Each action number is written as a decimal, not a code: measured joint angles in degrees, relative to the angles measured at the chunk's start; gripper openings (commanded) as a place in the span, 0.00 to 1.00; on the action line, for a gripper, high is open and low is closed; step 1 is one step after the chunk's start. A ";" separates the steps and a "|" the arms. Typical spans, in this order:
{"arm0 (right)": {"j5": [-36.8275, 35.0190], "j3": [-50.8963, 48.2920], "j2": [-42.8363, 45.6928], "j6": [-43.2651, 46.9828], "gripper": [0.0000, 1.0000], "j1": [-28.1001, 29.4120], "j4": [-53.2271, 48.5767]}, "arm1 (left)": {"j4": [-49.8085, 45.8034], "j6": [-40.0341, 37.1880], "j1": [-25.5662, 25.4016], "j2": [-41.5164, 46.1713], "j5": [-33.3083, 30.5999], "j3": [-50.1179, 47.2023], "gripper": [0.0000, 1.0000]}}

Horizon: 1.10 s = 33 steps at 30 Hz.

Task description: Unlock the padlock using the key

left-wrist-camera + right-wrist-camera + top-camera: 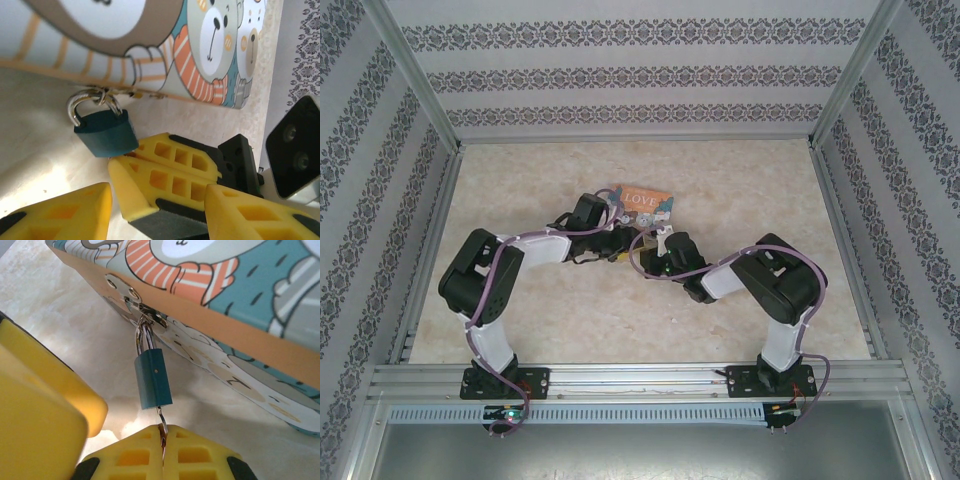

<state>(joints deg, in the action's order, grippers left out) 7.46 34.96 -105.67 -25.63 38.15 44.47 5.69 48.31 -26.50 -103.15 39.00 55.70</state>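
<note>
The right hand [162, 434] is pinched shut on a small silvery key [161, 416] stuck in the bottom of the tiny dark blue-green padlock [153, 380]. The padlock hangs by its thin loop from the metal clasp [132, 302] of the orange cartoon-bear box [240, 342] on the pale counter [60, 335]. Its long side runs from clasp to hand, with the keyhole end toward the hand. The left hand [157, 192] is open and near the padlock.

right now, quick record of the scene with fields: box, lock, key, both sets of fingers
box: cartoon animal print
padlock: teal, hanging from the box's hasp, shackle looks closed
right fingers: shut on key
key: inserted in the padlock's underside
left fingers: open, holding nothing, near padlock
</note>
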 measured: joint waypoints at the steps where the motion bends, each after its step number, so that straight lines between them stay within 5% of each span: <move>1: 0.00 0.00 -0.04 -0.02 0.00 0.00 0.09 | -0.15 -0.15 0.15 0.44 -0.07 -0.26 0.56; 23: 2.99 0.00 -0.02 -5.25 0.00 0.00 0.33 | 1.97 -2.43 5.62 19.39 -6.60 -11.89 0.70; 33: 5.66 0.00 0.33 -13.03 0.00 0.00 0.20 | 11.13 7.65 5.64 18.56 -5.31 -15.91 0.67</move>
<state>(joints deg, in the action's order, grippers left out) 13.13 34.96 -105.34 -38.65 38.15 44.66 16.82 55.96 -20.86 -84.60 33.69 39.79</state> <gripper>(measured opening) 0.041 0.676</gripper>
